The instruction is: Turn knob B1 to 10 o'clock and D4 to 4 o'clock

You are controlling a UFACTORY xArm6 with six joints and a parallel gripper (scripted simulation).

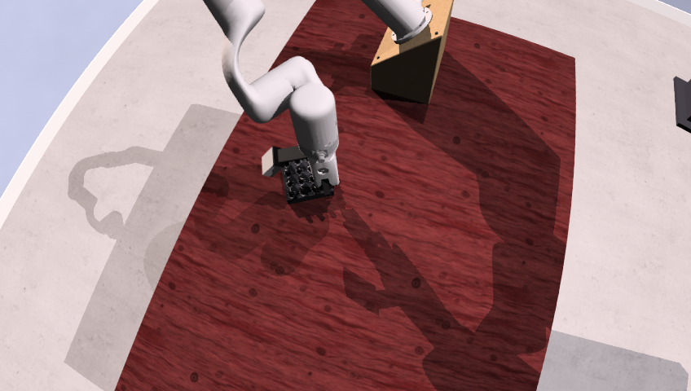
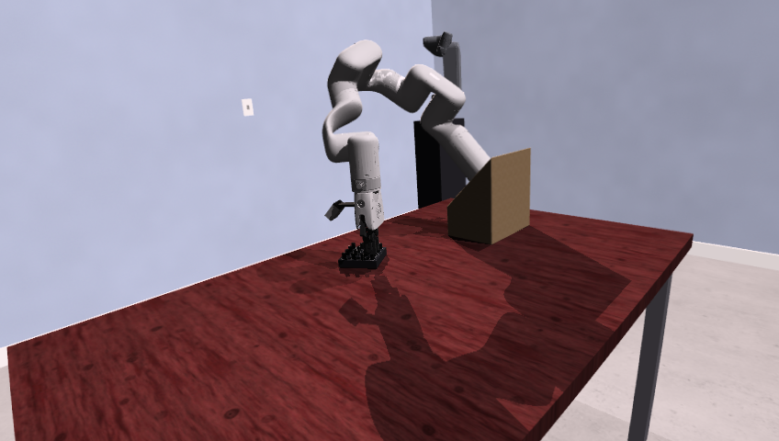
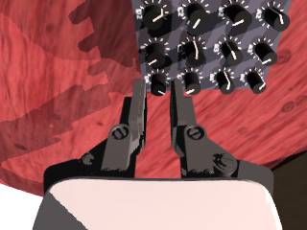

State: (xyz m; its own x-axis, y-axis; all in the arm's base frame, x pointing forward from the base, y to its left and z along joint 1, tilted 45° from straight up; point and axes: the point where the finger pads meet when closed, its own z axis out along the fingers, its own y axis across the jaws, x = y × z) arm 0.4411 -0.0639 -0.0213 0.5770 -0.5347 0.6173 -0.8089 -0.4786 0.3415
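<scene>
The black knob box stands on the dark red table, and it also shows in the exterior view. In the wrist view the knob box shows its rows of black knobs with white lines. The printed names are too small to read. My gripper points straight down over the box's near corner. Its two fingers stand narrowly apart on either side of the corner knob, with a thin gap on each side. In the top and exterior views the gripper reaches down to the box's right edge.
A tan wedge-shaped block stands behind the box at the arm's base, also seen in the exterior view. A black stand rises behind the table. The table's far edge runs close behind the box.
</scene>
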